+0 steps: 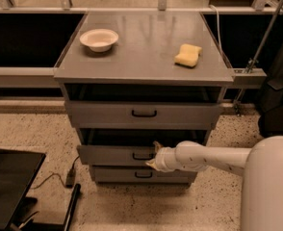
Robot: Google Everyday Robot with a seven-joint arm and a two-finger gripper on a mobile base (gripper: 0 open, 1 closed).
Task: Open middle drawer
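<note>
1. We see the pincer (pixel 153 156) at the end of the white arm (pixel 204 158), low against the front of the cabinet and pressed up to the black loop handle (pixel 140 156).
2. We cannot tell whether the pincer is open, closed or gripping; its yellowish tip hides the right end of the handle.
3. The middle drawer (pixel 110 155) runs directly left of the pincer and behind it. A dark gap shows above its grey front.
4. The taller top drawer (pixel 103 113) is just above the pincer, and the bottom drawer (pixel 117 174) is just below it.
5. Well above the pincer is the cabinet top (pixel 146 37). A white bowl (pixel 99 39) sits on it up and to the left, and a yellow sponge (pixel 188 55) up and slightly to the right, the two well apart.
6. Far left of the pincer and lower, a black flat object (pixel 9 186) lies on the speckled floor (pixel 127 211), with a thin cable (pixel 50 178) beside it.
</note>
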